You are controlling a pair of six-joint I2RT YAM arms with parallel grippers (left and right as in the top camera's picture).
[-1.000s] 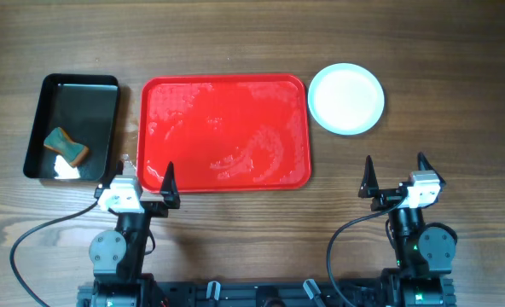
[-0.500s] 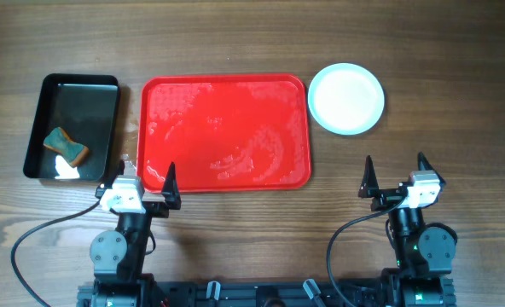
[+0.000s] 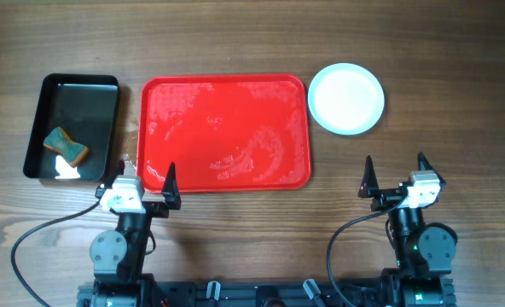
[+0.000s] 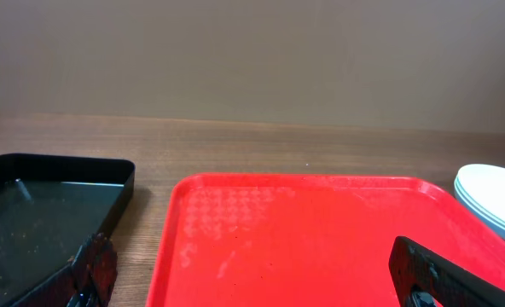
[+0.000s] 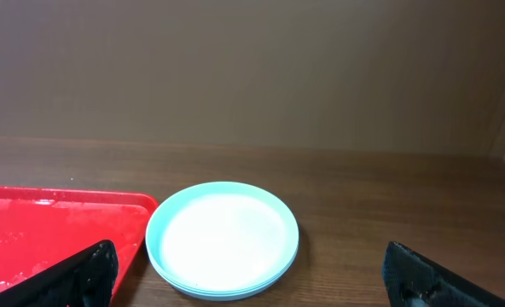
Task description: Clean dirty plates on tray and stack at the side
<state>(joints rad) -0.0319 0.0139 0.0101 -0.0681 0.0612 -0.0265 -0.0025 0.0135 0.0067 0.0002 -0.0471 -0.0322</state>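
Nearby, sponge (image 3: 66, 146) in black tray (image 3: 88, 107) left of red tray (image 3: 227, 119); both arms' jaws apart.

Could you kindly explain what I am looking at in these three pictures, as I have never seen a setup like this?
These show two small robot arms at a wooden table. One picture looks straight down from above. The other two come from a camera on each arm's wrist, so the dark shapes in their lower corners are that arm's own fingers. The left gripper and the right gripper are both open and hold nothing. On the table lie a red tray, wet-looking and with no plates on it, a stack of pale plates to its right, and a black tray holding a sponge.
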